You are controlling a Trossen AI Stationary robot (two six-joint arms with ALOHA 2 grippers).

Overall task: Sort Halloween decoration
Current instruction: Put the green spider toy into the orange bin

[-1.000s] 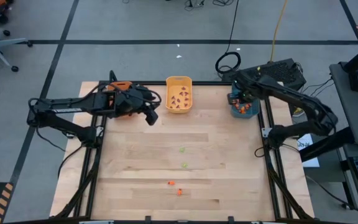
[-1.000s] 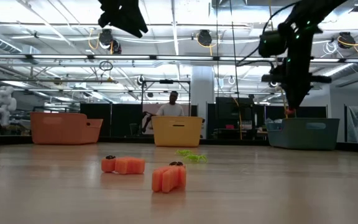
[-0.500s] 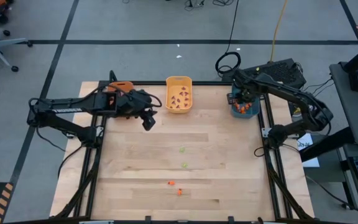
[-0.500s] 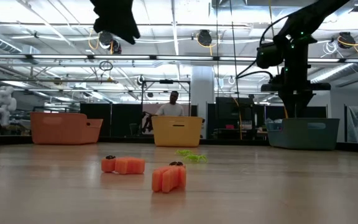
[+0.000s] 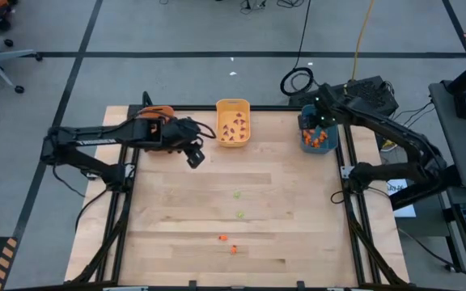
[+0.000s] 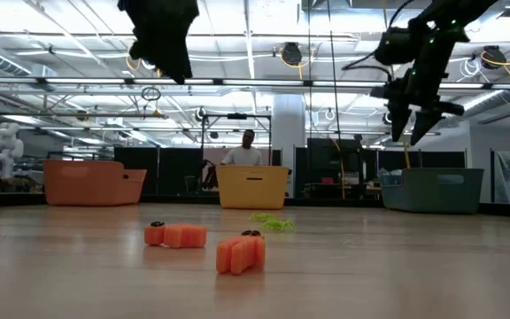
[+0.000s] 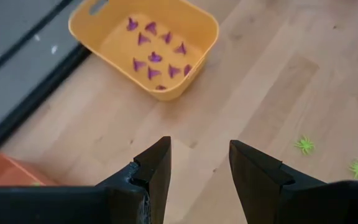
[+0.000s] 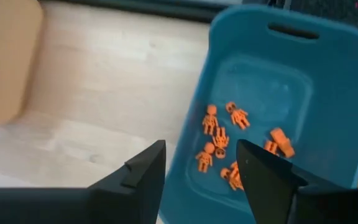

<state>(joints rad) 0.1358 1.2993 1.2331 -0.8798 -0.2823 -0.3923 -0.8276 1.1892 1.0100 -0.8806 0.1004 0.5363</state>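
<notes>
Orange figures (image 8: 219, 140) have just been dropped in the teal bin (image 8: 328, 87): the right gripper (image 8: 201, 168), lifted, now gapes empty. Two orange ones (image 5: 228, 243) are still left on the table (image 5: 298, 202); the left gripper (image 7: 197, 165) hangs open, empty.

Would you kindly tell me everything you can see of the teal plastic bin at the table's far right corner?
The teal oblong plastic bin is a smooth, rounded-cornered tub with a slot handle cut into one end wall. It stands upright at the far right corner of the wooden table. On its floor lie several small orange figure trinkets, loosely clustered. The right gripper hovers above it, open and empty, touching nothing.
</notes>
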